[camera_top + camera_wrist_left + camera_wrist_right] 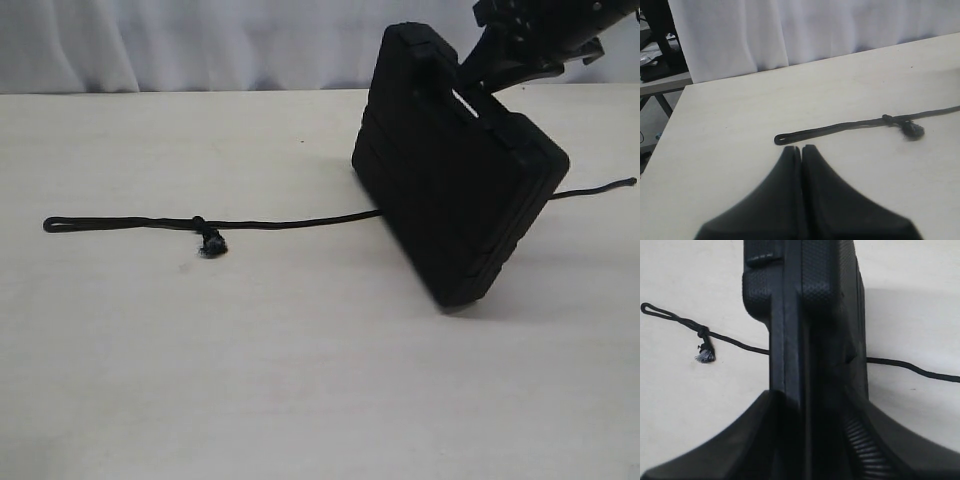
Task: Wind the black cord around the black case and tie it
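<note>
Holding black case (450,200) tilted in my right pincer (815,410), black cord (130,222) beneath; left pincer (801,149) closed, empty; next: grasp loop (781,138).

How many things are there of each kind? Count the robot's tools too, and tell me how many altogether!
black cord: 1
black case: 1
robot tools: 2 (left tool, right tool)
Total: 4

Matt textured plastic black case (815,315), braided black cord (130,223)
</note>
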Robot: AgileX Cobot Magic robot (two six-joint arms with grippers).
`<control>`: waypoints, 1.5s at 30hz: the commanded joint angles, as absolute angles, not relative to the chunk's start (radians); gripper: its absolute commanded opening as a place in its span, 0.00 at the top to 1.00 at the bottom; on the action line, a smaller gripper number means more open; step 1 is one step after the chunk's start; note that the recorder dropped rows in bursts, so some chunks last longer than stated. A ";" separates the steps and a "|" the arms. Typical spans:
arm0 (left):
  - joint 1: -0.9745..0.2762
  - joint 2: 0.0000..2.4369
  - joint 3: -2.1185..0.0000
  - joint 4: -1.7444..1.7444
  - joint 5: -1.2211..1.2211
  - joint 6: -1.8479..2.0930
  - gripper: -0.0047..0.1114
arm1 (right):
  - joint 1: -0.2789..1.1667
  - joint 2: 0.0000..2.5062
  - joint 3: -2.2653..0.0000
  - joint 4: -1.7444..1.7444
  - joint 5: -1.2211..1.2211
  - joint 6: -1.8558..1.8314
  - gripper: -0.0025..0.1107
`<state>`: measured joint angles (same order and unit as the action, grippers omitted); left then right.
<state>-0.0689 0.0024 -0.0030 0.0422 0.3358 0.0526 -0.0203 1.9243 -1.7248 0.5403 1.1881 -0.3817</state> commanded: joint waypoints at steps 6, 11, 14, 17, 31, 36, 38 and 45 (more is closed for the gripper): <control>-0.070 0.000 0.000 0.041 0.323 0.052 0.96 | -0.020 1.968 -1.698 0.348 1.199 -0.346 0.63; -0.070 0.000 0.000 0.041 0.323 0.052 0.96 | -0.020 1.968 -1.698 0.360 1.199 -0.366 0.63; -0.070 0.000 0.000 0.041 0.323 0.052 0.96 | -0.020 1.968 -1.698 0.377 1.199 -0.378 0.63; -0.070 0.000 0.000 0.041 0.323 0.052 0.96 | -0.020 1.968 -1.698 0.376 1.195 -0.380 0.63; -0.070 0.000 0.000 0.041 0.323 0.052 0.96 | -0.020 1.968 -1.698 0.361 1.183 -0.381 0.57; -0.070 0.000 0.000 0.041 0.323 0.052 0.96 | -0.022 1.968 -1.698 0.341 1.179 -0.377 0.57; -0.070 0.000 0.000 0.041 0.323 0.052 0.96 | -0.022 1.968 -1.698 0.330 1.179 -0.369 0.57; -0.070 0.000 0.000 0.041 0.323 0.052 0.96 | -0.022 1.968 -1.698 0.331 1.190 -0.381 0.57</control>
